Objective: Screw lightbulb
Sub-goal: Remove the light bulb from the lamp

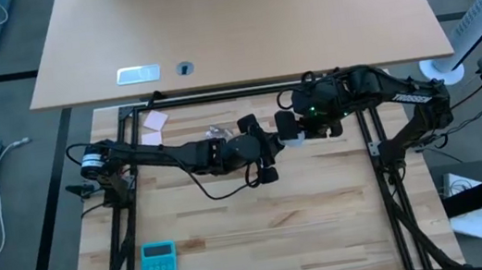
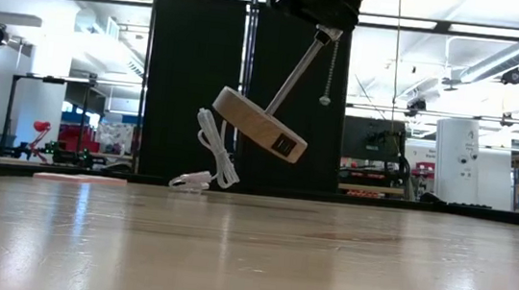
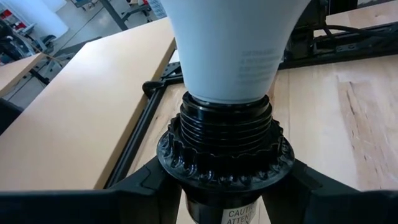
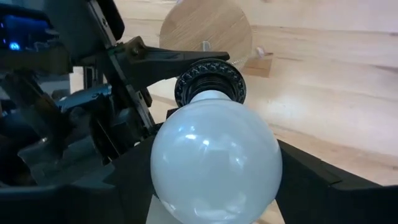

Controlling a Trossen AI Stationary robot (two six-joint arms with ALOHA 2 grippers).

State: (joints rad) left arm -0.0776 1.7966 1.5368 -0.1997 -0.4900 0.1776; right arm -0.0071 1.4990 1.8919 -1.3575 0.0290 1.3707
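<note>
Right wrist view: frosted white lightbulb, round and glossy, clasped by right pincer, neck seated in black socket. Socket gripped by left pincer above tabletop.

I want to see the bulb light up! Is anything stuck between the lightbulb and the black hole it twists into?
No, nothing visible is in the way. The lightbulb sits between the right gripper fingers, and its neck already meets the black socket, which the left gripper holds from both sides. The wooden disc is behind the socket.
</note>
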